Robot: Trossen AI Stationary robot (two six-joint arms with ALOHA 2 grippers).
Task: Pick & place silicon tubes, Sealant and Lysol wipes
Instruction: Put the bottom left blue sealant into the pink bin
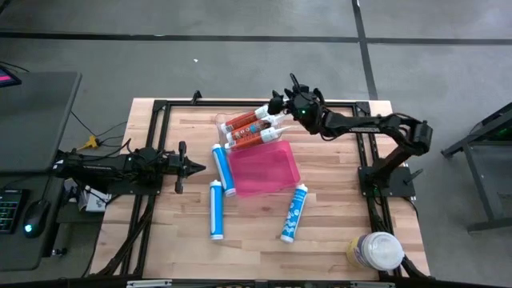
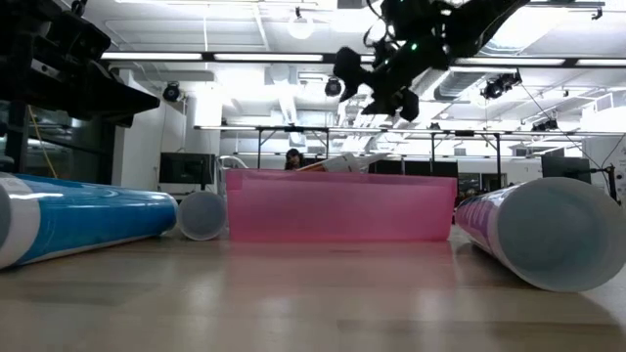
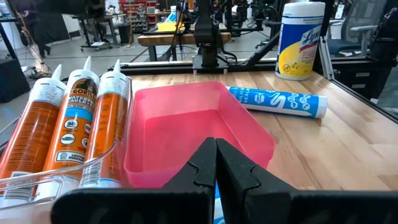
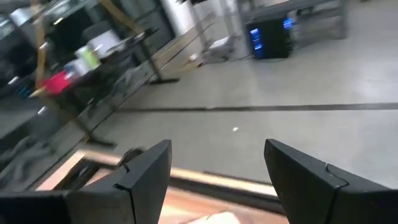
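The right end effector (image 1: 280,102), fingers wide and empty, hovers over the orange sealant tubes (image 1: 250,128) beside the pink tray (image 1: 264,168) on the worktop, so it should leave those tubes in their clear bin and move back to the right.

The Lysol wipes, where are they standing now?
In the high view the Lysol wipes stand upright at the table's near right corner, beyond the blue tube, apart from the pink bin.

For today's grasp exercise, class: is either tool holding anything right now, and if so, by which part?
Nothing is held. The right tool hangs open above the orange sealant cartridges with its fingers empty; the left tool is shut on nothing at the table's left side.
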